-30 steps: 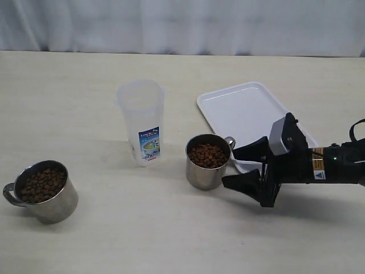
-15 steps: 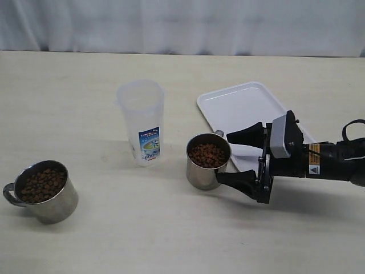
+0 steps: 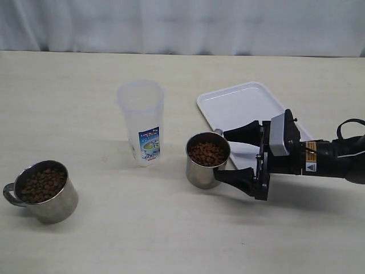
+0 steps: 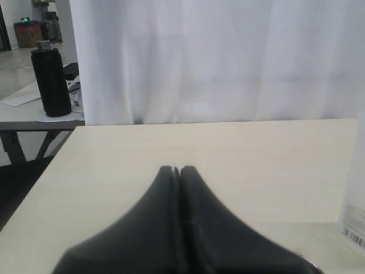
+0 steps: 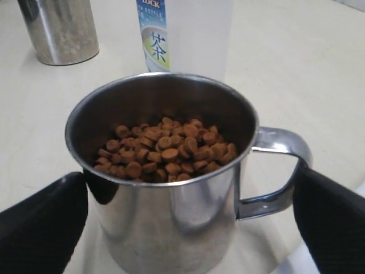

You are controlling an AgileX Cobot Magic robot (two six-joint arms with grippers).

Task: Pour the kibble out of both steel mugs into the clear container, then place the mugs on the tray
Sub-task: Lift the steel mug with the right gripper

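Note:
One steel mug full of kibble stands right of the clear container, just off the white tray. My right gripper is open, with one finger on each side of this mug. The right wrist view shows the mug, its kibble and its handle between the black fingers; the right gripper straddles it. The second steel mug, also full, sits at the front left. My left gripper is shut on nothing and out of the exterior view.
A white curtain hangs behind the table's far edge. In the left wrist view a black cylinder stands on another table off to the side, and the clear container's wall shows at the frame edge.
My right gripper has moved left toward the mug, and its open fingers now flank it. The mugs, container and tray have stayed where they were.

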